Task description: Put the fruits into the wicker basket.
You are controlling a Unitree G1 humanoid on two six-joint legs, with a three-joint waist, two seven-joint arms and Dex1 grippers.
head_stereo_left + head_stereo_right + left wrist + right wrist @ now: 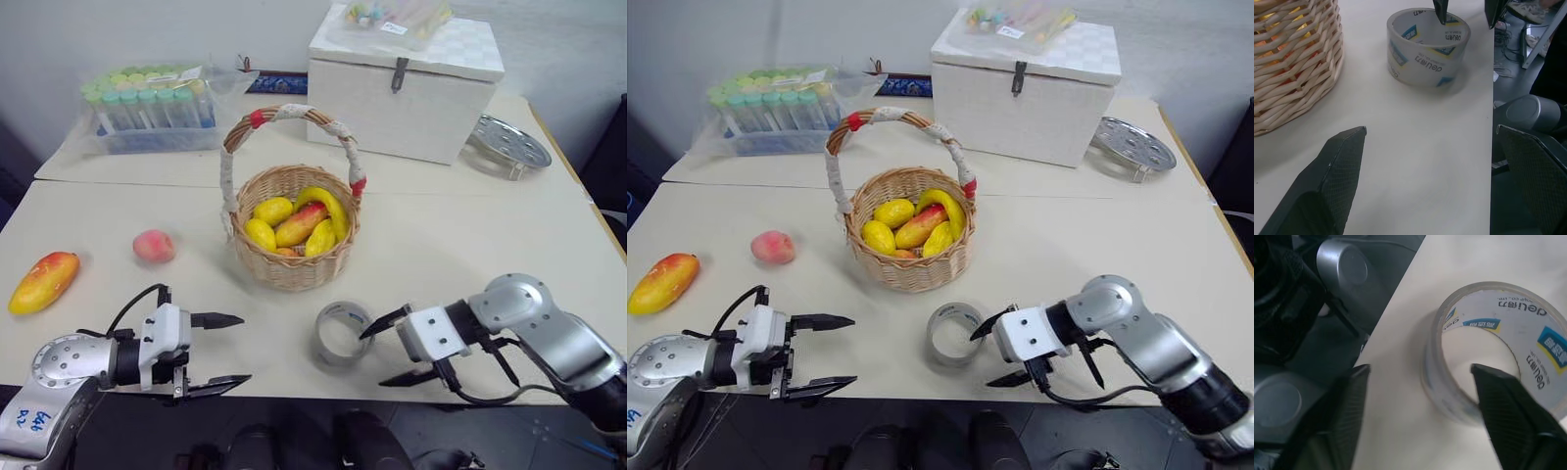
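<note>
Mango, peach lie outside basket, ungrasped. Left gripper fingers apart, empty. Right gripper fingers apart, straddling tape roll wall — off-task.

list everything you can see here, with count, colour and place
mango: 1, yellow-orange with red end, table's left edge
peach: 1, pink-red, left of basket
basket: 1, light-brown wicker, table centre, holding yellow and orange fruit
tape roll: 1, clear, front of basket, at right gripper's fingertips
box: 1, white, lidded, behind basket
tube pack: 1, green-capped tubes in clear bag, back left
metal disc: 1, silver, right of box
table: cream
left gripper: black fingers, open, front left, empty
right gripper: black fingers, open, front right, beside tape roll
</note>
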